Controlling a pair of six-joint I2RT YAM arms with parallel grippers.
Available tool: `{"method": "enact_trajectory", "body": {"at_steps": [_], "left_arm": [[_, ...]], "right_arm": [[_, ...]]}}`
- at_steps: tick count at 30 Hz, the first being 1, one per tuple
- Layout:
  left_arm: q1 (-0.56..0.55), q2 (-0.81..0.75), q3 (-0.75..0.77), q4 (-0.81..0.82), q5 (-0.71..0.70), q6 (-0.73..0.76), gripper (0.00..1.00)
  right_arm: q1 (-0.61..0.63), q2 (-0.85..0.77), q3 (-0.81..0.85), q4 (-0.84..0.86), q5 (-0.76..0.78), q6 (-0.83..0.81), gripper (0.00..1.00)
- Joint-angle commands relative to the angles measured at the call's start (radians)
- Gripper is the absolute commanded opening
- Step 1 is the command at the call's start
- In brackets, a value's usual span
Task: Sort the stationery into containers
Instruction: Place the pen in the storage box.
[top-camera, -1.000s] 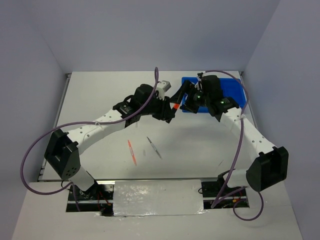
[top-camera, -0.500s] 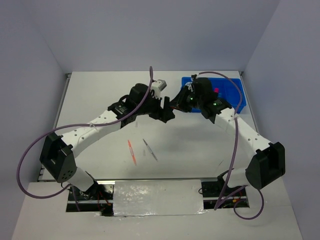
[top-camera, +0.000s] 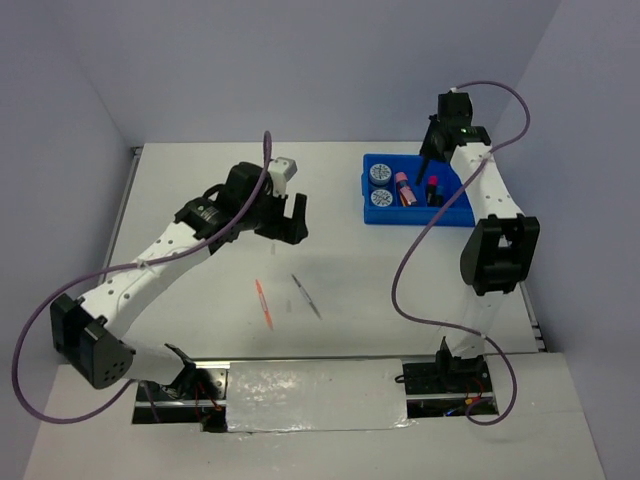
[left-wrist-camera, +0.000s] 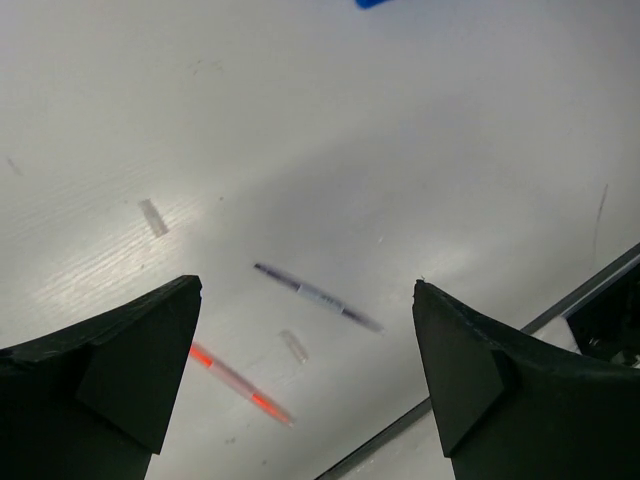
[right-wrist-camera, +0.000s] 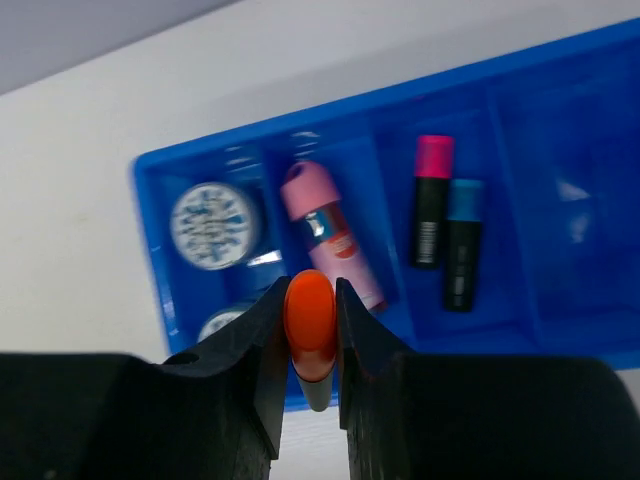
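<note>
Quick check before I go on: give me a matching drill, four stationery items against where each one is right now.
Items:
1. orange highlighter
2. pink cylinder
3. orange pen
4. pink highlighter

Places:
A. lying on the table, outside the tray
B. in the tray, beside the blue highlighter
C. held in the right gripper, above the tray
D. in the tray, in the compartment next to the tape disc

Pairs: 1-C, 2-D, 3-A, 4-B
</note>
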Motion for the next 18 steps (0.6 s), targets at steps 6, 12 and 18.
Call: {"method": "enact_trajectory", "body": {"at_steps": [6,12,18], "left_arm": [[0.037,-0.154,-0.102,-0.11,-0.025,0.053,0.99],[0.04,-0.174,-0.125,-0.104,-0.008,0.019,0.99],[0.04,-0.16,-0.116,-0.094,0.007,-0.004,0.99]], "right_arm": [[-0.034,0.273,0.351,-0.16,0.209,-0.134,0.02],[-0.081,0.339,0.384,-0.185,0.184,-0.117,0.09],[-0.106,0.356,0.344,-0.184,0.166,-0.106,0.41]]}}
